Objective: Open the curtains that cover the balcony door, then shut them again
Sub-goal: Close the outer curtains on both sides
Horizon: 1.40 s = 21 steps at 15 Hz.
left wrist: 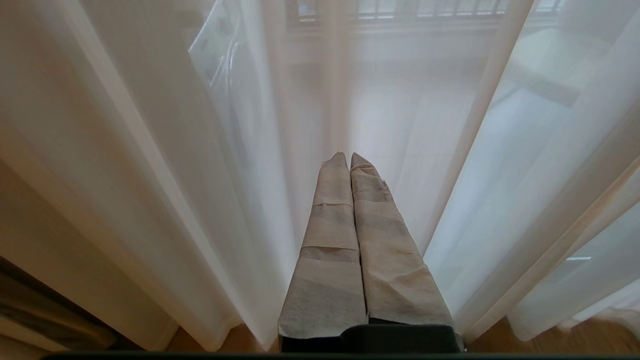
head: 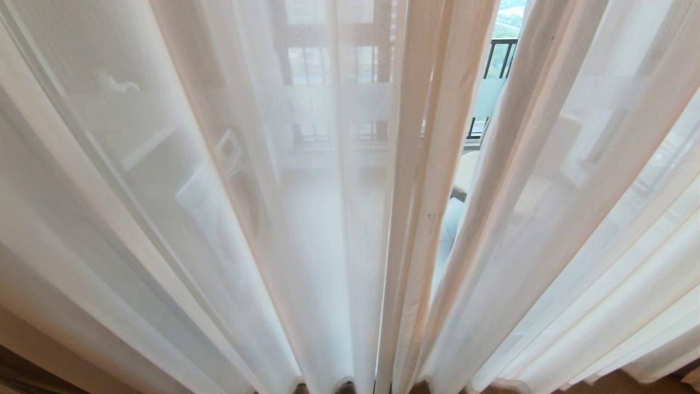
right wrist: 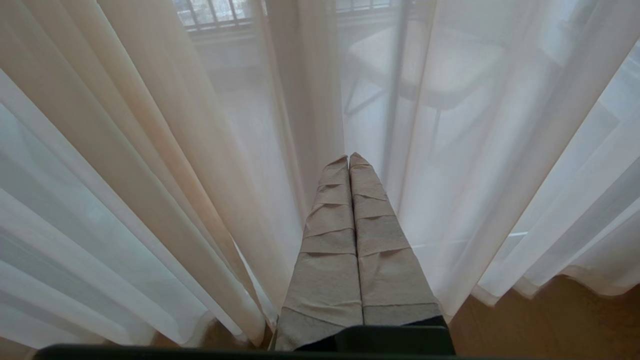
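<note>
Sheer white curtains [head: 229, 219] hang drawn across nearly the whole scene in front of the robot, falling in long pleats to the wooden floor [right wrist: 540, 320]. Right of centre in the head view two panels part in a narrow slit, and through it shows a strip of the balcony: a dark-barred railing [head: 500, 60] and pale floor tiles. Behind the thin fabric, dim shapes of the balcony door [right wrist: 395, 100] frame and some pale furniture can be made out (too veiled to tell more). Only the sheer layer is clearly visible here; a heavier drape cannot be picked out with certainty.

Neither arm appears in the head view. From its own wrist camera the left gripper [left wrist: 349, 157] points at the curtain folds, its two tape-wrapped fingers [left wrist: 330, 225] pressed together with nothing between them. The right gripper [right wrist: 348, 159] sits the same way, wrapped fingers [right wrist: 380, 240] closed flat against each other and empty, just short of the fabric well above the hem.
</note>
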### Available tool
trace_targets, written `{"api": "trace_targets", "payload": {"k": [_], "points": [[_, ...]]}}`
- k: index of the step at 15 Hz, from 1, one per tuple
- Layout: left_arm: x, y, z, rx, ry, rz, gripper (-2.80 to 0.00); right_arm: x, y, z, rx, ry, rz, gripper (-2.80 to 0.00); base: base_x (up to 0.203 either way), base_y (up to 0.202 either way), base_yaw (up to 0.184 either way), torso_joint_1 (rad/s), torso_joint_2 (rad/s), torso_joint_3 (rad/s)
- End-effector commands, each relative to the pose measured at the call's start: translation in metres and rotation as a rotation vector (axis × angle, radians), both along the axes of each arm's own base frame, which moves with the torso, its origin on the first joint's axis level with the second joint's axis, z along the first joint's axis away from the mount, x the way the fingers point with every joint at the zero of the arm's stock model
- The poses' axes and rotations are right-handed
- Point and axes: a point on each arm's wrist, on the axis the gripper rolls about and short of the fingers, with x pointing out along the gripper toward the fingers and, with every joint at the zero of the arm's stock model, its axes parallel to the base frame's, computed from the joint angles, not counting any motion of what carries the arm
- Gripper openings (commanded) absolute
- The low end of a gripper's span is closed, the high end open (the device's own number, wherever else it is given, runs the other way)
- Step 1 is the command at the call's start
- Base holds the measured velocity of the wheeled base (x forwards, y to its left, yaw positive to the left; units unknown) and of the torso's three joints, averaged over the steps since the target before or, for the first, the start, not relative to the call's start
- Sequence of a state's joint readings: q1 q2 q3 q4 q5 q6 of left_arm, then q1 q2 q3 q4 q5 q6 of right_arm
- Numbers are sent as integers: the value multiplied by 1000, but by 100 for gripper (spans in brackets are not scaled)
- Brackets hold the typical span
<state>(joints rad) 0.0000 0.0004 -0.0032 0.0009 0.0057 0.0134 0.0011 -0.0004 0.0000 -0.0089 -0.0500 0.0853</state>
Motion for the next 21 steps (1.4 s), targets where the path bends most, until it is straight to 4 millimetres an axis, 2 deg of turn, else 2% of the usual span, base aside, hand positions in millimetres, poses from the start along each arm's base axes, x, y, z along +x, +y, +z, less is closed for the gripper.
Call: {"api": "trace_targets", "payload": {"k": [1,10,21], "points": [[0,0,0,0,-1,0,-280,0,0,0,1,0,0,-280,0,0,0,0,0,0],[0,0,0,0,0,0,-280,0,0,0,1,0,0,-280,0,-8,1,0,0,0],[0,0,0,0,2,-1,-280,0,0,0,1,0,0,-280,0,-186,3,3,2,3]]}}
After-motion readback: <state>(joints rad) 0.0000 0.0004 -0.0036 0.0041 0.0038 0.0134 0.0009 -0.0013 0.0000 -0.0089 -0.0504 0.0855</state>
